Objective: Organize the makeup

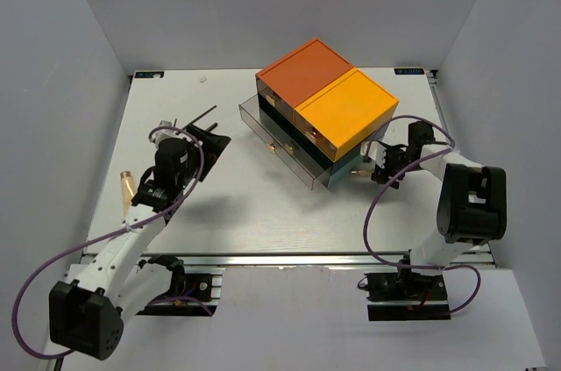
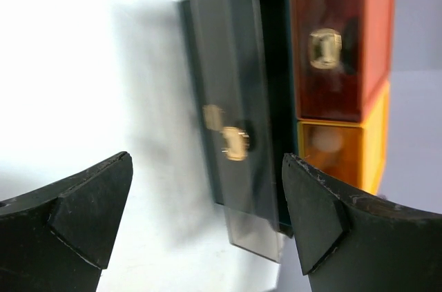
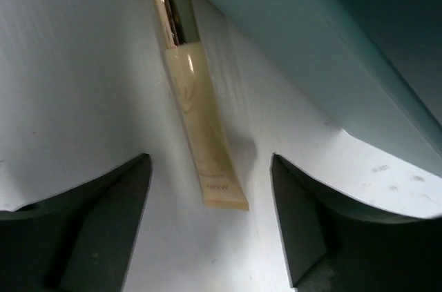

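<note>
A beige gold-tipped tube [image 3: 193, 99] lies flat on the table beside the drawer box's wall. Its flat end sits between the tips of my right gripper [image 3: 210, 157], which is open and not touching it. In the top view the right gripper [image 1: 379, 163] is low at the box's front right corner, and the tube [image 1: 358, 174] barely shows. My left gripper [image 1: 209, 139] is open and empty, and it points at the box; its wrist view [image 2: 207, 159] shows nothing between the fingers. Thin black sticks [image 1: 202, 116] lie just behind it. A small beige item [image 1: 127, 185] lies left of the left arm.
The drawer box [image 1: 326, 95], with orange and yellow tops, stands at the back centre-right. Its lower smoky drawer [image 1: 276, 143] is pulled out toward the left front; it also shows in the left wrist view [image 2: 238, 105]. Grey walls enclose the table.
</note>
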{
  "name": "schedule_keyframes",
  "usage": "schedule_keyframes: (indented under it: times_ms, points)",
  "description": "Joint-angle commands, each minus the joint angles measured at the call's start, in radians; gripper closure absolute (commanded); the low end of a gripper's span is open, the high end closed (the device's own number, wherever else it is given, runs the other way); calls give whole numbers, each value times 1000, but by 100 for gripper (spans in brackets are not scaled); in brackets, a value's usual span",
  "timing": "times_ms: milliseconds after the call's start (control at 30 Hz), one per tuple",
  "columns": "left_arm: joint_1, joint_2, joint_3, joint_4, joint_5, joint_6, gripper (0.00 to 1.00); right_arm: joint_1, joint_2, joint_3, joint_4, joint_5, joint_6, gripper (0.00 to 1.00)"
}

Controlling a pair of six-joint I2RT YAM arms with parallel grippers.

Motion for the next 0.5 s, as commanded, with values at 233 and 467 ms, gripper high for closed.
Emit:
schedule_keyframes:
  times_ms: [233, 467]
  points:
    - [29, -41, 98, -305, -178, 152, 2, 3, 89, 77, -272, 41, -152, 66]
    - [34, 5, 238, -544, -421, 247, 2, -6, -152, 49, -573, -86, -310, 100]
